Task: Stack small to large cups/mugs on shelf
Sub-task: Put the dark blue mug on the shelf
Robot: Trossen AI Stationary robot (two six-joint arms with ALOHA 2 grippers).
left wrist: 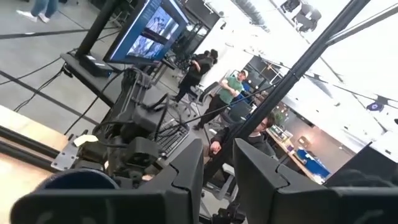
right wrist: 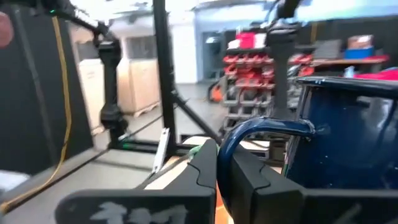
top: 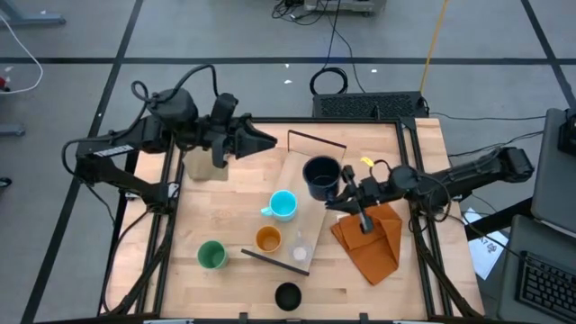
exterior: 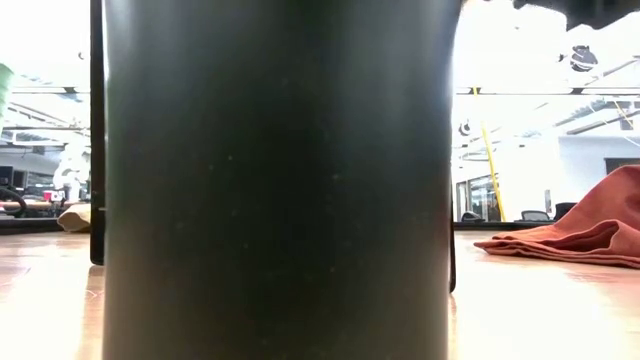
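Gripping the dark navy mug (top: pixel 321 176) by its handle, my right end effector (top: pixel 346 191) held it over the shelf's (top: pixel 290 179) far end; my left end effector (top: pixel 266 141) idled narrow near the counter's (top: pixel 225 292) far-left corner.

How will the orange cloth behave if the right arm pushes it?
The orange cloth lies crumpled in folds beside the shelf, so it is probably floppy and would bunch up rather than slide whole. It looks thin, so likely light. It cannot roll or break.
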